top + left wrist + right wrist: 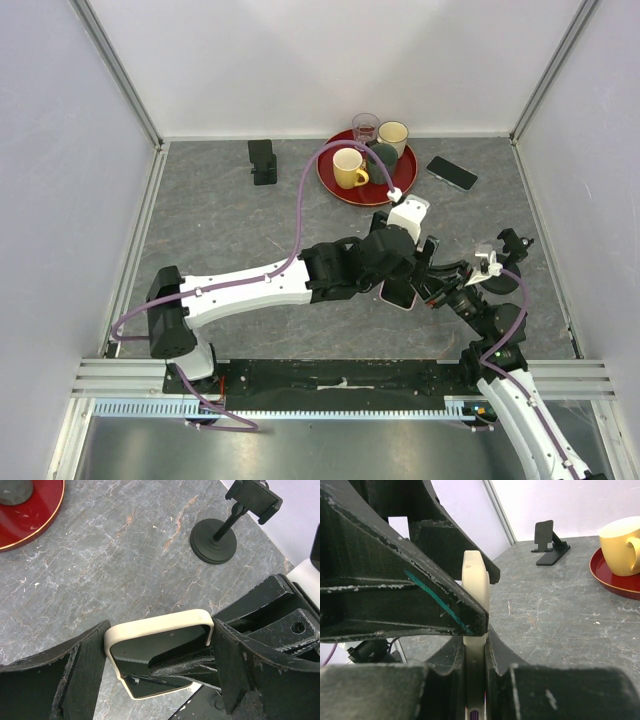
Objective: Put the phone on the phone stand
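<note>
Step in hand: handover, judged. Left gripper (160, 630) jaws apart, flanking the phone (400, 293). Right gripper (476, 655) clamped on the phone's faces. Phone stand (262, 160) well apart, far-left. Next calls for one sole grip, then carriage there.

No text, label, brand, number or sign can be read in any of the 3 views. The cream case and dark face of the phone (160, 630) are shown without legible marking, and the same is seen on the black phone stand (263, 160), the yellow cup (349, 167) and the red tray (335, 182). Any finer print is too small or blurred to be made out.
</note>
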Controlling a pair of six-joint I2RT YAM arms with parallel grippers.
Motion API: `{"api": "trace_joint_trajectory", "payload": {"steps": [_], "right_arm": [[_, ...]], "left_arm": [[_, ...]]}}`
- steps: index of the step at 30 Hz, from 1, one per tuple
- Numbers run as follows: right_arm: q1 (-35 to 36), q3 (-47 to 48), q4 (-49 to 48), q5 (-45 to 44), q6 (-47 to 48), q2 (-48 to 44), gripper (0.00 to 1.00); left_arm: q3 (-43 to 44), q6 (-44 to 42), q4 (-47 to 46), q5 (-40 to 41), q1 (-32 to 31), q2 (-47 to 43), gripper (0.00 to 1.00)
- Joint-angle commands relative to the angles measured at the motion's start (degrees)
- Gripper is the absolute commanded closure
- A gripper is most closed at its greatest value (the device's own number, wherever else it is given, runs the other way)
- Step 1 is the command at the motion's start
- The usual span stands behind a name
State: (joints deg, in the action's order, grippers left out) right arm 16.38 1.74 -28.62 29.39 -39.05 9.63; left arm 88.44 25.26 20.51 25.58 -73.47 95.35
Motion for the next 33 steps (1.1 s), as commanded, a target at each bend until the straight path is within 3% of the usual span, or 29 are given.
{"api": "trace_joint_trajectory", "payload": {"steps": [1, 6, 10, 16, 17, 19, 21, 23, 24, 25, 27, 28, 31, 33], "right_arm": [[0.1, -6.9, -1.0, -1.9, 0.6, -2.7, 1.0], [0.1, -6.7, 0.7, -2.7, 1.2, -3.8, 1.0], [0.1, -6.7, 1.1, -2.7, 1.2, -3.9, 1.0], [0.1, -6.7, 0.1, -2.3, 1.1, -3.7, 1.0], [0.1, -6.8, 0.1, -2.2, 1.0, -3.7, 1.0], [0.1, -6.8, 0.1, -2.1, 0.9, -3.8, 1.0], [0.1, -6.8, 0.0, -2.4, 0.9, -3.8, 1.0], [0.1, -7.0, -0.6, -2.2, 0.6, -3.7, 0.91], [0.1, -7.0, -1.0, -1.6, 0.6, -3.2, 0.84], [0.1, -7.0, -1.3, -1.4, 0.3, -2.6, 0.69], [0.1, -7.0, -1.5, -1.2, 0.1, -2.0, 0.58], [0.1, -7.0, -1.6, -1.1, 0.4, -1.3, 0.47], [0.1, -7.0, -2.7, -0.7, 0.3, -0.2, 0.29], [0.1, -6.9, -3.2, -0.4, -0.1, 0.2, 0.23]], "left_arm": [[2.3, 0.8, -0.3, 4.9, -0.7, 1.2, 0.15], [3.8, 0.9, 0.5, 5.5, -0.8, 3.3, 0.09], [3.6, 1.0, 0.1, 5.8, -0.9, 3.6, 0.12], [3.5, 0.5, -1.1, 4.8, -0.9, 4.3, 0.41], [3.4, 0.4, -1.2, 4.7, -0.8, 4.3, 0.53], [3.2, 0.1, -1.5, 4.1, -0.8, 4.1, 0.62], [3.2, -0.3, -1.6, 3.9, -0.8, 4.1, 0.82], [2.9, -0.8, -1.8, 3.9, -0.8, 3.5, 0.98], [2.3, -1.0, -2.3, 4.0, -0.8, 3.3, 0.98], [1.8, -1.3, -2.8, 3.9, -0.8, 2.9, 0.98], [0.0, -2.0, -3.9, 4.0, -0.7, 1.2, 0.98], [-0.5, -2.6, -4.9, 4.1, -0.6, 0.7, 0.98], [-1.9, -4.3, -5.0, 5.0, -0.3, -1.3, 0.98], [-3.4, -5.4, -5.7, 5.3, 0.7, -3.5, 0.98]]}}
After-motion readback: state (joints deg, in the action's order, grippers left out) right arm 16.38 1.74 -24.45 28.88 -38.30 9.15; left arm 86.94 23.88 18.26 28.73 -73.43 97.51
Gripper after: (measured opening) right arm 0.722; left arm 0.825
